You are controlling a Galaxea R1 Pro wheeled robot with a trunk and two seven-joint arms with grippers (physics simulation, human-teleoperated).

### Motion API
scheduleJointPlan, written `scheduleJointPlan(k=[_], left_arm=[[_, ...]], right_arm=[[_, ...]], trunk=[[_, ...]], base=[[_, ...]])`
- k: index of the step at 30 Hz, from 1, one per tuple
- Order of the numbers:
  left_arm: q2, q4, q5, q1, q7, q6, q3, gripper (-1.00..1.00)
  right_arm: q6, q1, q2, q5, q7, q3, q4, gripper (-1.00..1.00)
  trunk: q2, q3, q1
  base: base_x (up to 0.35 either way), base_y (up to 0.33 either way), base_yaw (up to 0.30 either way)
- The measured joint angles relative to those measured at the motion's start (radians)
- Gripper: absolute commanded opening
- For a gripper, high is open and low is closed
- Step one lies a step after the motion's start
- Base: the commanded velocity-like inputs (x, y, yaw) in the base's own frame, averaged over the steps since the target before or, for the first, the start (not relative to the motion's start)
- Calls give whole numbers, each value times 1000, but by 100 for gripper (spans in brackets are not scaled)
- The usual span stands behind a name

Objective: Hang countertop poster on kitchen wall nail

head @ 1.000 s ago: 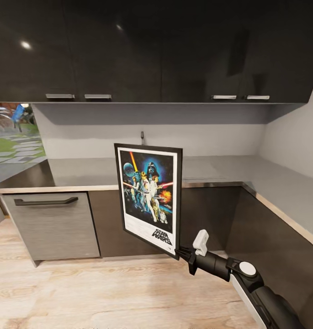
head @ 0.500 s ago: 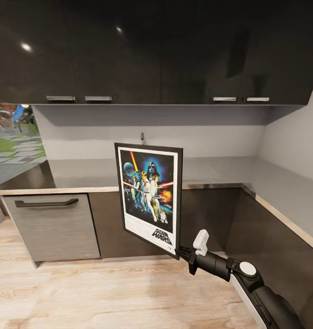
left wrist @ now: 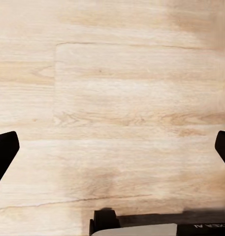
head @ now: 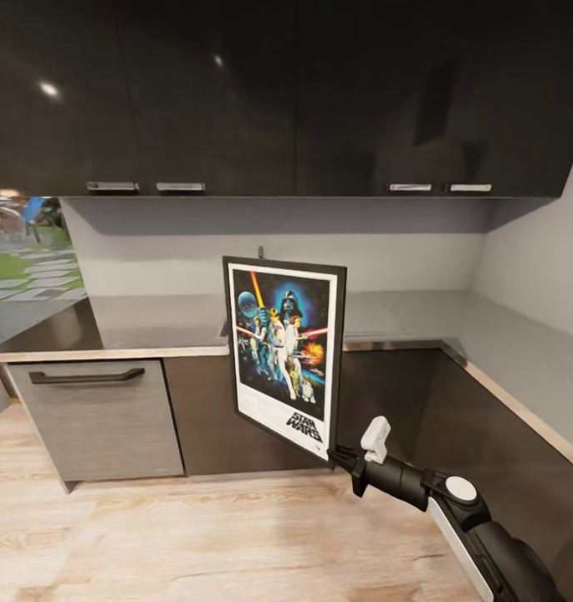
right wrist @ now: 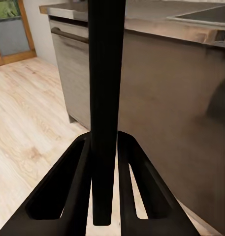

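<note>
The poster (head: 286, 355) hangs upright in the air in front of the dark lower cabinets, its Star Wars artwork facing me. My right gripper (head: 336, 456) is shut on its lower right corner. In the right wrist view the poster (right wrist: 106, 88) shows edge-on as a black strip clamped between the two fingers (right wrist: 68, 191). The kitchen countertop (head: 152, 318) runs behind it, with the sink's rim (head: 378, 322) partly hidden by the poster. A small dark mark (head: 260, 250) sits on the pale wall just above the poster's top edge. My left gripper (left wrist: 112, 152) is open over the wooden floor.
Dark upper cabinets (head: 236, 92) hang over the counter. A grey drawer front with a dark handle (head: 89, 376) stands at the left. The counter turns along the right wall (head: 520, 351). Wooden floor (head: 194, 535) lies in front, and a window shows at far left.
The right gripper has carried the poster a little to the right and upward. The head view has tilted slightly, so the cabinets sit lower in the picture.
</note>
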Motion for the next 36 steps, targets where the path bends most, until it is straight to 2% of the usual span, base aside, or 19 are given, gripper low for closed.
scheduleJointPlan(k=[3, 4, 5, 36], left_arm=[[0, 5, 3, 0, -4, -3, 1, 100], [1, 8, 3, 0, -6, -5, 6, 100], [1, 8, 3, 0, -6, -5, 7, 100], [0, 11, 2, 0, -8, -7, 9, 100]], right_arm=[[-1, 0, -2, 0, 2, -5, 0, -100], [5, 0, -2, 1, 4, -28, 0, -100], [6, 0, -3, 1, 5, -32, 0, -100], [-2, 0, -3, 0, 31, -35, 0, -100]], trunk=[[21, 9, -12], [28, 13, -15], [35, 16, -19], [252, 113, -138]], base=[[0, 0, 0], [0, 0, 0], [0, 0, 0], [0, 0, 0]])
